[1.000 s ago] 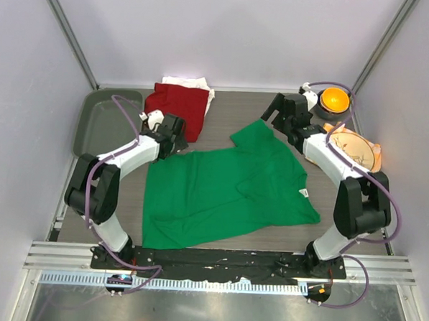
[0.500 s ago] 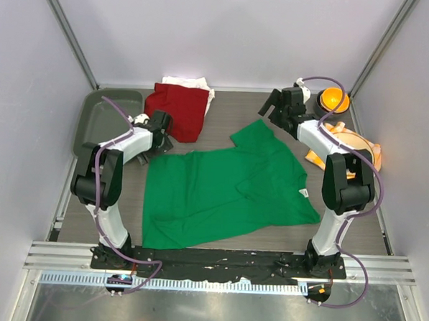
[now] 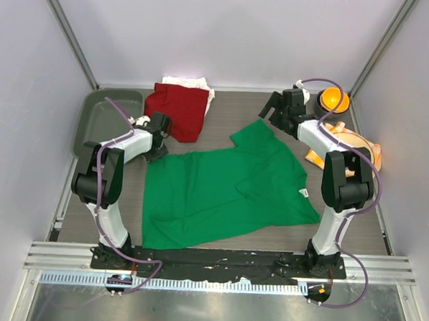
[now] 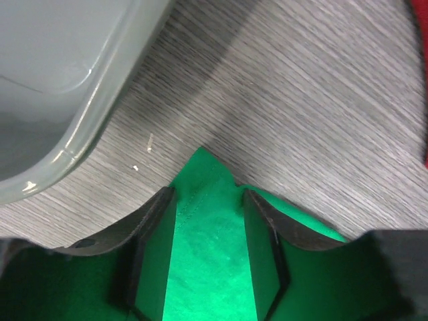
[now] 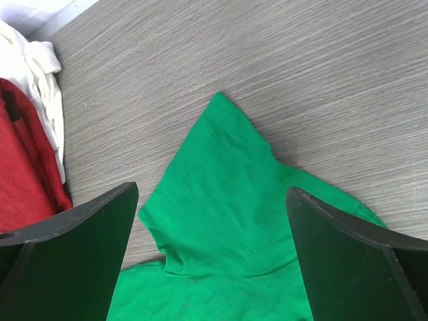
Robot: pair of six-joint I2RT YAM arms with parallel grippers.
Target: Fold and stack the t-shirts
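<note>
On the woodgrain table (image 3: 232, 107), left claw (image 4: 207, 200) narrowly straddles green t-shirt (image 3: 212, 196); right claw (image 5: 212, 194) gapes wide.

- Spread t-shirt (image 3: 220, 193) lies at the centre of the bench (image 3: 235, 104).
- Behind it, leftward, a folded t-shirt (image 3: 180, 108) rests on another t-shirt (image 3: 188, 81).
- Tray (image 3: 101, 122) sits at the left edge; bowl (image 3: 333, 100) stands behind plate (image 3: 355, 150) at the right.

At eleven o'clock the dark red t-shirt (image 3: 181, 108) is covering most of the white t-shirt (image 3: 185, 80); the right arm (image 3: 318, 137) is hiding part of the plate (image 3: 361, 144).
</note>
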